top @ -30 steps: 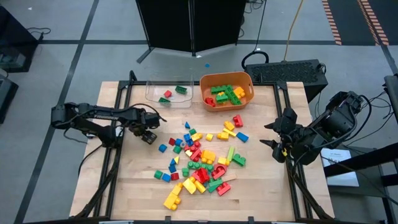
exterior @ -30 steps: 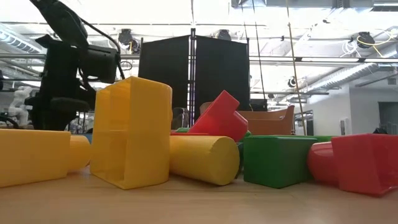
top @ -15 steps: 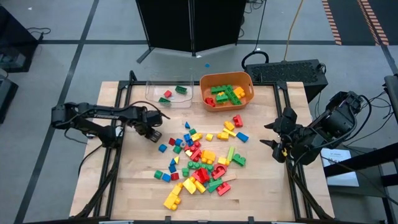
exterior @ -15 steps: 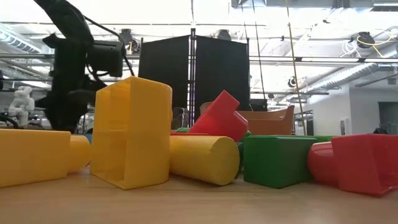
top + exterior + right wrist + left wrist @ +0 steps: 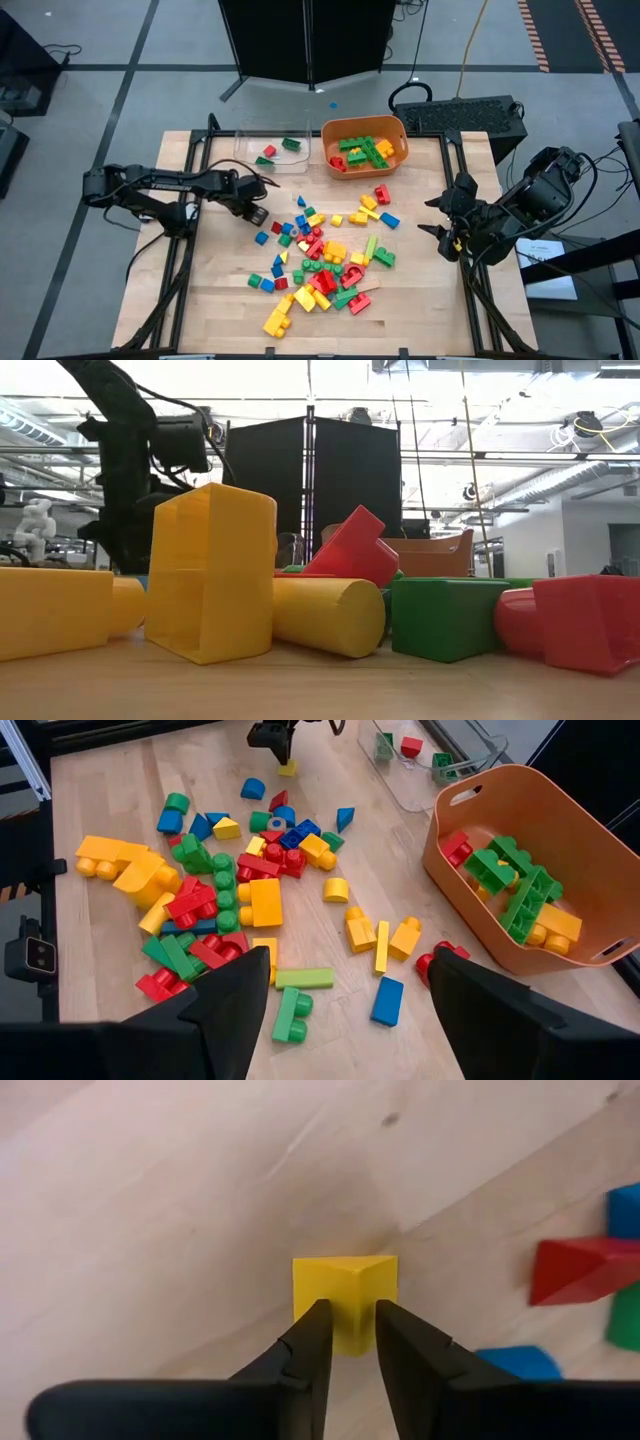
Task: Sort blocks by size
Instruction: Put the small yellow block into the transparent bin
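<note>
Several dozen blocks (image 5: 320, 265) in red, yellow, green and blue lie scattered over the middle of the wooden table. My left gripper (image 5: 255, 213) stands at the pile's far-left edge, pointing steeply down, shut on a small yellow wedge-shaped block (image 5: 345, 1275). The right wrist view shows that same gripper (image 5: 272, 735) with the yellow block (image 5: 288, 767) below it. At the table's right edge my right gripper (image 5: 447, 225) hangs raised and open, with nothing between its fingers (image 5: 240, 990). My left gripper pinches the small yellow block between its two fingers, which sit on two opposite sides of it (image 5: 350, 1325). The fingers come from above, pointing steeply down. Whether the block is clear of the table, I cannot tell.
An orange tub (image 5: 330, 130) with green, red and yellow blocks stands at the far edge. Left of it a clear tray (image 5: 250, 145) holds a few small red and green blocks. Bare wood lies along the table's left side and near edge.
My left gripper has moved toward the table's right edge and a little toward the far edge, closer to the pile of blocks, and has tipped to point more steeply down.
</note>
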`<control>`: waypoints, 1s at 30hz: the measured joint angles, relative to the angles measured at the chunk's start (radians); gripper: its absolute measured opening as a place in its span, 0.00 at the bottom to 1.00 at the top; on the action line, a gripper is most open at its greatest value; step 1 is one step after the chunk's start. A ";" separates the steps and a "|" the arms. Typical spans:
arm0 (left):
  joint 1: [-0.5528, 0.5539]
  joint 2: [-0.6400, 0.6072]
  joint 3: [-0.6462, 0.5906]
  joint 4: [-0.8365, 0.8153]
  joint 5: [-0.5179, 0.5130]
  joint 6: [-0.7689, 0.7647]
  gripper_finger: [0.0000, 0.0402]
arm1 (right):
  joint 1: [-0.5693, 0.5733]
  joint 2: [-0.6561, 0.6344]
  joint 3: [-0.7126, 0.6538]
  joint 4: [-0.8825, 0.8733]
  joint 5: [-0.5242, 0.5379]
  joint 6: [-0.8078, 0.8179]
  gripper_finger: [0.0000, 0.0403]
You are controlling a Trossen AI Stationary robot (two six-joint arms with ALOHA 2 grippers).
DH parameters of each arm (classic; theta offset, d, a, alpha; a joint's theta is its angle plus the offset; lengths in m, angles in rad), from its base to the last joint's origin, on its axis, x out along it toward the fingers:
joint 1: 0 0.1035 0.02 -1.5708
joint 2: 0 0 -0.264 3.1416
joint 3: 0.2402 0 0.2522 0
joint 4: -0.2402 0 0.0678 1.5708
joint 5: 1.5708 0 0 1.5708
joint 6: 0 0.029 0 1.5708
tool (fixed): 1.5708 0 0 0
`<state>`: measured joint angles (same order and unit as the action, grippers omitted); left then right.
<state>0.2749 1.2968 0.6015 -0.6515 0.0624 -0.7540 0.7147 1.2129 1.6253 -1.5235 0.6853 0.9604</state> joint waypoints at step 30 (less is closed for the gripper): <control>-0.045 -0.002 0.231 -0.173 0.004 1.216 0.63 | 0.001 0.000 0.000 0.011 0.021 0.048 0.66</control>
<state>0.2301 1.2949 0.8322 -0.8245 0.0666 0.4622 0.7155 1.2129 1.6253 -1.5123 0.7063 1.0088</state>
